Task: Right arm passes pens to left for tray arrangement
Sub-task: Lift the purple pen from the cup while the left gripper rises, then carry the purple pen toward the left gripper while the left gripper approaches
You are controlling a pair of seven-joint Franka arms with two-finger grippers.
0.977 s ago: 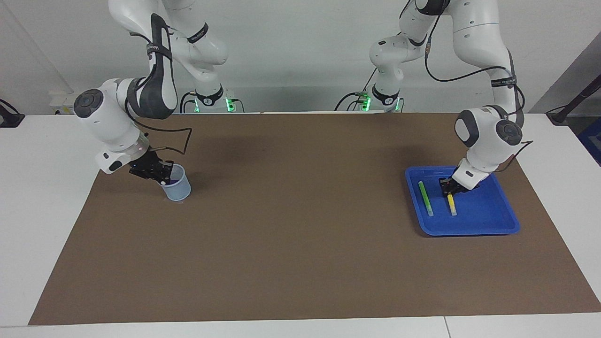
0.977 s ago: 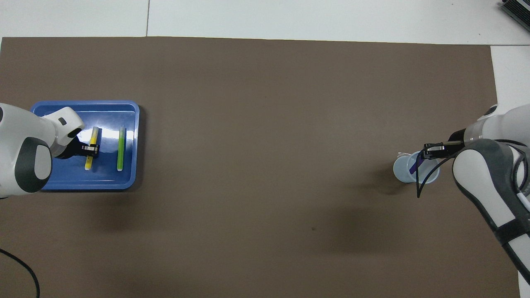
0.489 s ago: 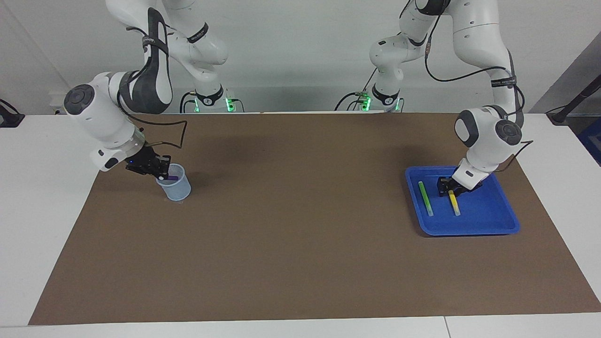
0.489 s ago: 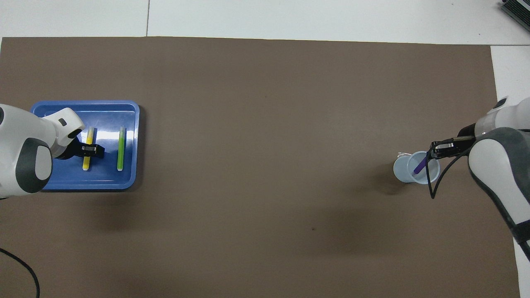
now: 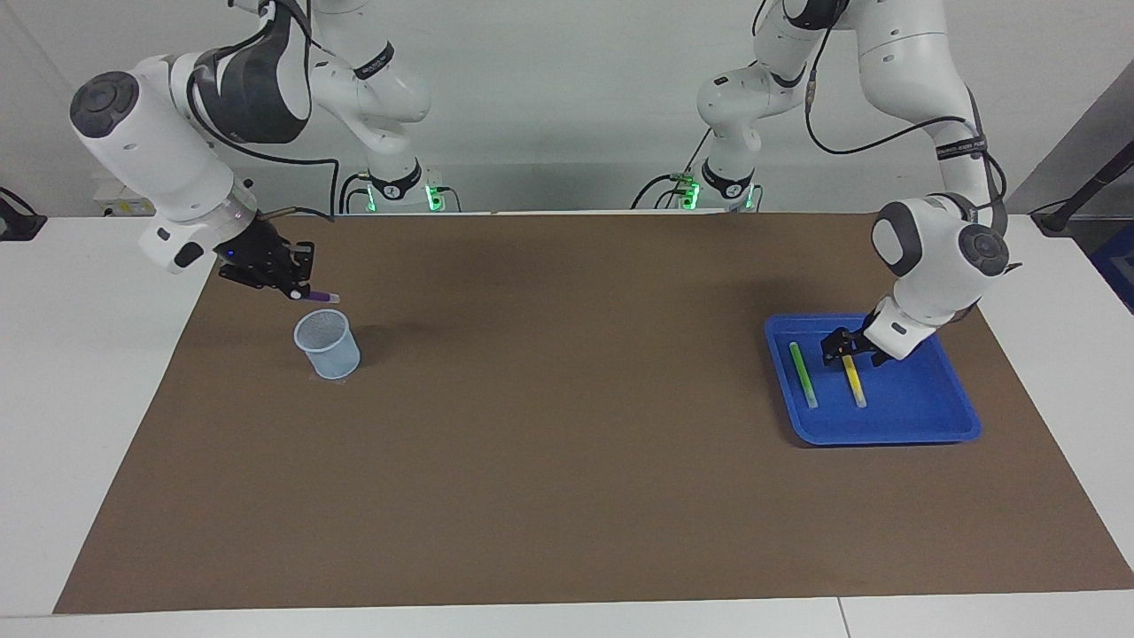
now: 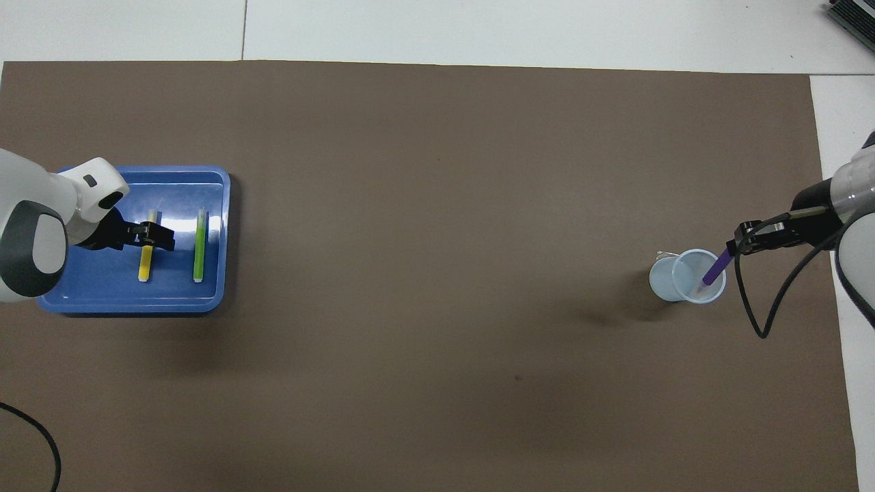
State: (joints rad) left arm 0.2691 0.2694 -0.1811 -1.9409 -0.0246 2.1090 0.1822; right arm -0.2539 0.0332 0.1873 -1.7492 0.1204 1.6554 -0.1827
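Over the cup, we see the right gripper clamped on the purple pen. The left gripper, fingers apart, hangs above the yellow pen lying beside the green pen in the blue tray.

My right black two-finger gripper carried a small blue light on its wrist and clamped a slim purple pen with a pale tip. Under it stood a pale-blue cup. My left black gripper hung over a shallow bright blue plastic tray, where a bright green pen and a yellow pen lay, both whitish-ended. A plain brown mat covered the white table.
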